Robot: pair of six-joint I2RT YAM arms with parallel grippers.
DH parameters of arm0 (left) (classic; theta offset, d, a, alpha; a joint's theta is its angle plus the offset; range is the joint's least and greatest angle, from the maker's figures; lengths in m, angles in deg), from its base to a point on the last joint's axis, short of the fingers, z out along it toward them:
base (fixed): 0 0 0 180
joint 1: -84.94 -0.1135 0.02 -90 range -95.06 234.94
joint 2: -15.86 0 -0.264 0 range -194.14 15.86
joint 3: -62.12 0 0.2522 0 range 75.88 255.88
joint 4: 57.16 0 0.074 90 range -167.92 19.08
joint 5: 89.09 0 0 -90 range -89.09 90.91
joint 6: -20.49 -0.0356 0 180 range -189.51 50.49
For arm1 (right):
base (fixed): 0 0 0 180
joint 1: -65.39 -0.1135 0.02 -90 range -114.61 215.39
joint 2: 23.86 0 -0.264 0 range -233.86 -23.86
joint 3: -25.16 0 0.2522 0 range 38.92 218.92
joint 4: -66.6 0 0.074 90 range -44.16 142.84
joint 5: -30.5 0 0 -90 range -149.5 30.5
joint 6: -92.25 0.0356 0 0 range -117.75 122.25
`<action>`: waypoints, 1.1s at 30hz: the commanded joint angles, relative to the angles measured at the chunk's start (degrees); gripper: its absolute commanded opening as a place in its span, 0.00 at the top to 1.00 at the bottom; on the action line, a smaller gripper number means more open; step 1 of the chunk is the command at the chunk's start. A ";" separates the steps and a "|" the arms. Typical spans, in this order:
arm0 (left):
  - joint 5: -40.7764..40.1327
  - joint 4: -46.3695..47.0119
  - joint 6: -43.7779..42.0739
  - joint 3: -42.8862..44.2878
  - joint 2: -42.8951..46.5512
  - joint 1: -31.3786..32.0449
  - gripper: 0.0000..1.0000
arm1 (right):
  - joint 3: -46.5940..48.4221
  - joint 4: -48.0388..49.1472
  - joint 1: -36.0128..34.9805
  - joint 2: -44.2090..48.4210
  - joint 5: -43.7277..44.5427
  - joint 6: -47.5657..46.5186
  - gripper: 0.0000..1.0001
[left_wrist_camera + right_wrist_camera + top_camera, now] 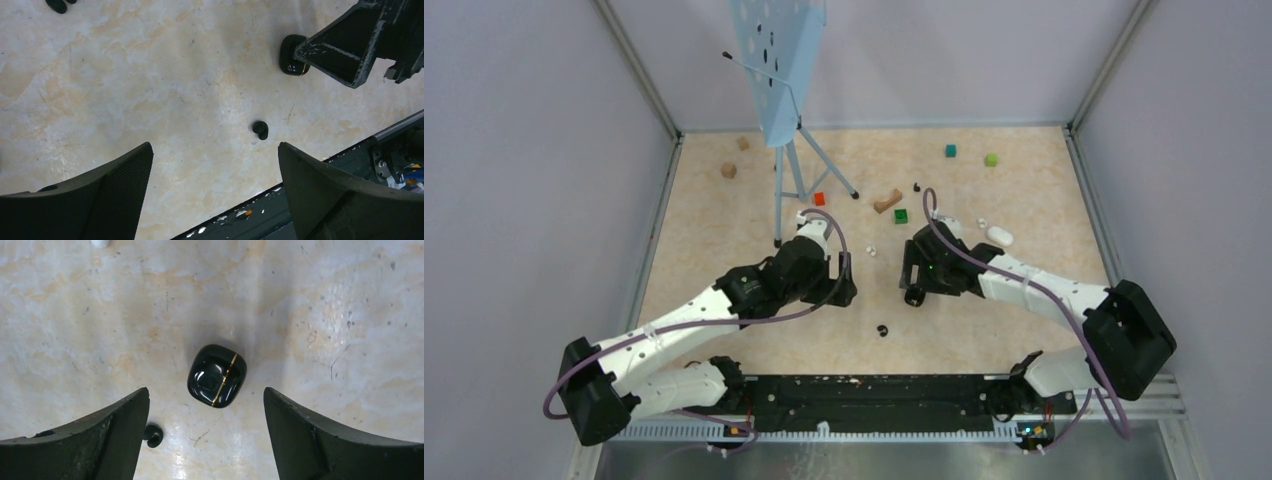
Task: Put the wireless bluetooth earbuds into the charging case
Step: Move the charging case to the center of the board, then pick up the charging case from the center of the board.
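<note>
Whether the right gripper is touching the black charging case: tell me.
Apart. The right wrist view shows the black charging case lying between the open fingers of the right gripper, with bare tabletop visible on both sides.

Three green cubes (pixel 901 215), one red cube (pixel 819 198), three wooden pieces (pixel 728 170), one black case (pixel 217 375), one white case (pixel 999 236), at least two black earbuds (pixel 260 130).

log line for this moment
left end effector: open, above small black earbud | right end effector: open, above glossy black gold-striped charging case | nothing held
</note>
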State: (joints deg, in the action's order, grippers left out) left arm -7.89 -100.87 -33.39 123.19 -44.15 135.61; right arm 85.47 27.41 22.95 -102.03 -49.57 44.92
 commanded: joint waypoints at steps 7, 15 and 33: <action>1.11 3.46 -0.59 -1.98 0.32 -0.05 0.01 | 1.53 -5.03 -2.10 -0.46 3.00 12.60 0.20; 0.62 3.60 0.96 -1.46 -0.20 -0.05 0.01 | 5.78 -8.32 -4.41 -7.52 6.22 14.19 0.29; 0.95 3.72 8.32 -1.72 -0.98 -2.35 0.01 | 5.24 -1.51 -6.02 -12.31 4.52 3.76 0.48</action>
State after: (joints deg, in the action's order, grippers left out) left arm -7.87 -98.95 -28.45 121.18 -45.17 134.78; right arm 90.03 22.62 18.08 -114.49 -45.61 53.27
